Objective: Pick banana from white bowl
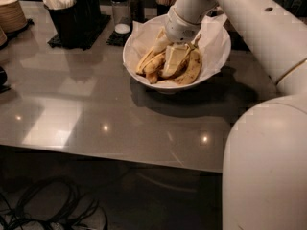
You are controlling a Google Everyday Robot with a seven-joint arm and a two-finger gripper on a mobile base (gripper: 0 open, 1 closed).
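Single view under inspection. It looks from high up on my own side, tilted steeply down and forward across the glossy grey tabletop (pixel 72 114). My bulky white arm (pixel 254 32) is close to the lens and fills the right edge. At mid-distance, top centre, my pale gripper (pixel 175 56) sits down inside the wide round white bowl (pixel 163 84).
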